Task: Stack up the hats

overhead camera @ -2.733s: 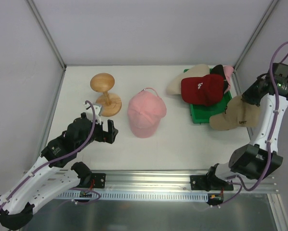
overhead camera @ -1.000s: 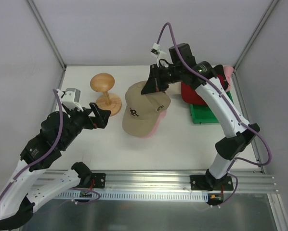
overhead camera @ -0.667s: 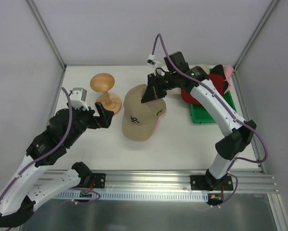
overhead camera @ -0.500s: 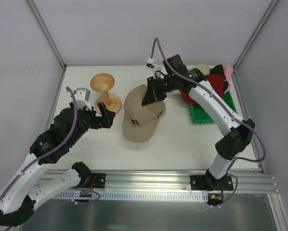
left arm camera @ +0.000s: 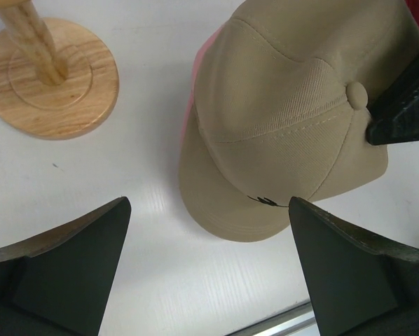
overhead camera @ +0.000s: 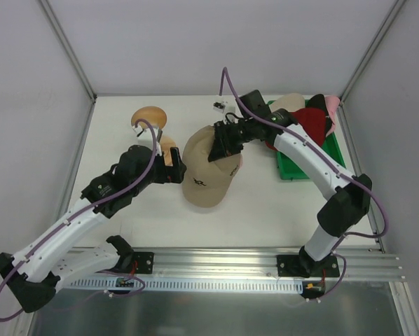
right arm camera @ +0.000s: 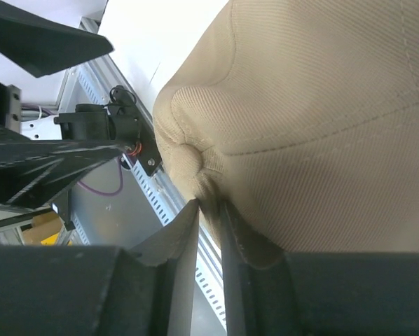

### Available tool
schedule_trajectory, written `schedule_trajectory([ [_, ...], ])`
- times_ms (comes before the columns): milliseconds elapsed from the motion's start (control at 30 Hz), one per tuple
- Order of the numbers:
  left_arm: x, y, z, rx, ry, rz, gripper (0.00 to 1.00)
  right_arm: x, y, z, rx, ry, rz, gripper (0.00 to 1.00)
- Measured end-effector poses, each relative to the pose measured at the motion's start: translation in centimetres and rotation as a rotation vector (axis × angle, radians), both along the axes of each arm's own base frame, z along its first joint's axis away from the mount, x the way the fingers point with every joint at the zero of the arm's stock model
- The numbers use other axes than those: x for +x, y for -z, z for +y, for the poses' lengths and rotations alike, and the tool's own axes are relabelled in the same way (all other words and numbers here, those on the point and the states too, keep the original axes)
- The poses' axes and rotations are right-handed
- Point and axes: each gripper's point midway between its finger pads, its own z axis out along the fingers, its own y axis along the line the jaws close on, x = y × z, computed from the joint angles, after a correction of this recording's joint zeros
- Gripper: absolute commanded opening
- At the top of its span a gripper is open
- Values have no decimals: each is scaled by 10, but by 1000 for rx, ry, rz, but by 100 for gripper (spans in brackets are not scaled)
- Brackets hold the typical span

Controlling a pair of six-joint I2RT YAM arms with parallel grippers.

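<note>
- Tan cap (overhead camera: 208,171) sits crown-up over pink hat (left arm camera: 190,115) mid-table, so the stack looks started.
- Right gripper (overhead camera: 220,143) is at the cap's crown button, jaws a narrow slit with fabric at the tips. Can't tell if it's pinching or letting go.
- Left gripper (overhead camera: 176,170) is spread wide and empty beside the brim, probably to steady the cap.
- Red cap (overhead camera: 304,126) lies in green bin (overhead camera: 297,168).

Bright, even light; soft shadows; mostly sharp.
</note>
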Motion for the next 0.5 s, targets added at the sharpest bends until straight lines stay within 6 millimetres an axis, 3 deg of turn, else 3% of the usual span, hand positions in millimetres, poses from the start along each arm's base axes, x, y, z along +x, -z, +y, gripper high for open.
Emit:
schedule_trajectory([
  [200, 11, 11, -14, 1, 14, 15, 99, 0, -4, -3, 2, 24, -18, 42],
  [333, 15, 12, -20, -7, 25, 15, 99, 2, -11, -6, 0, 49, -45, 44],
  [367, 16, 12, -22, -10, 28, 15, 99, 2, -13, -7, -1, 59, -51, 50],
  [500, 19, 14, -25, -9, 29, 17, 99, 3, -20, -11, 0, 88, -69, 57],
])
